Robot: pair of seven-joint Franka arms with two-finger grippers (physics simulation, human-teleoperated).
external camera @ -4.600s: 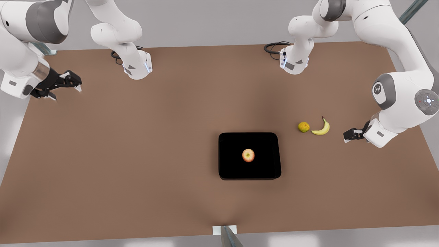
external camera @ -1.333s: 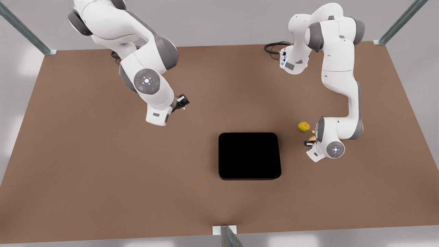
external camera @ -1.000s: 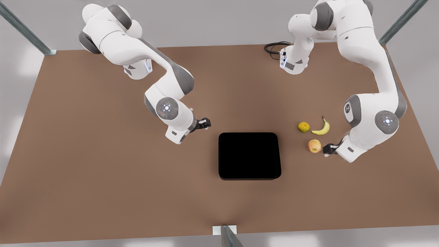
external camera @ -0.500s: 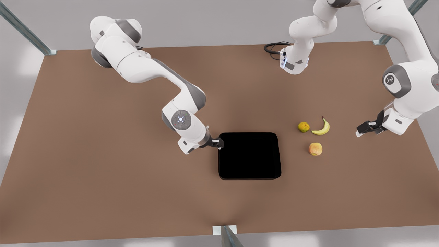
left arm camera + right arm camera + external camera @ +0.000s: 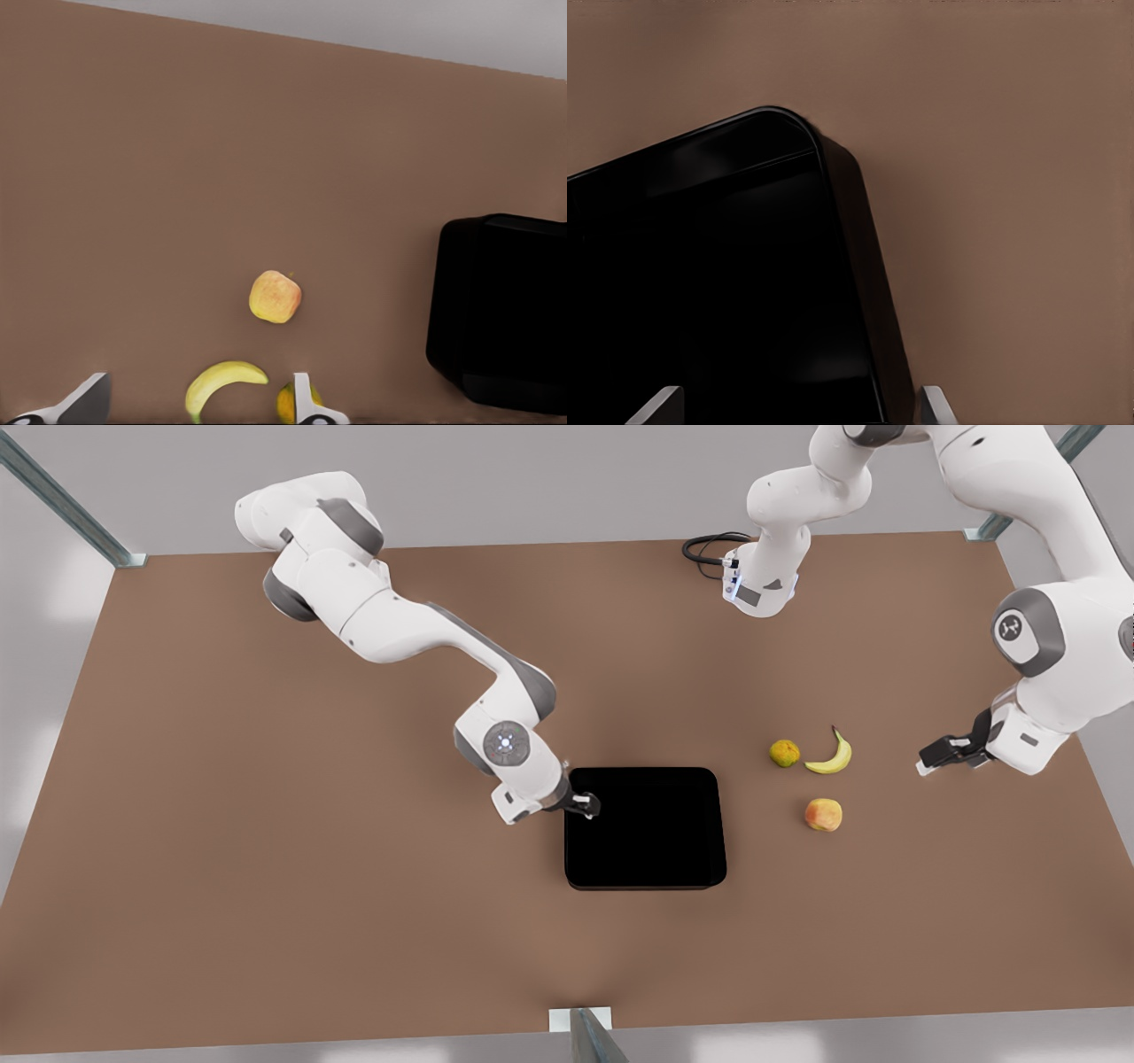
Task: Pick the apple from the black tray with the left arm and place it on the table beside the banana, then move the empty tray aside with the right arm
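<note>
The apple (image 5: 823,814) (image 5: 275,297) lies on the brown table (image 5: 266,824), just in front of the banana (image 5: 831,755) (image 5: 221,382) and apart from it. The black tray (image 5: 645,828) (image 5: 505,310) (image 5: 726,283) is empty. My left gripper (image 5: 926,762) hangs open at the front view's right, beyond the fruit, its fingertips (image 5: 302,394) wide apart and holding nothing. My right gripper (image 5: 589,808) is open over the tray's rim on the front view's left. Its fingertips (image 5: 928,400) straddle that rim, one over the tray and one over the table.
A small yellow-green lumpy fruit (image 5: 784,753) (image 5: 285,403) sits right beside the banana's tip. Both arm bases (image 5: 757,589) and a black cable (image 5: 709,545) are at the far edge. A metal post (image 5: 585,1032) rises at the near edge.
My right gripper has moved from beside the tray's edge to over its rim. The apple has shifted slightly toward the front view's right. The left arm has hardly moved.
</note>
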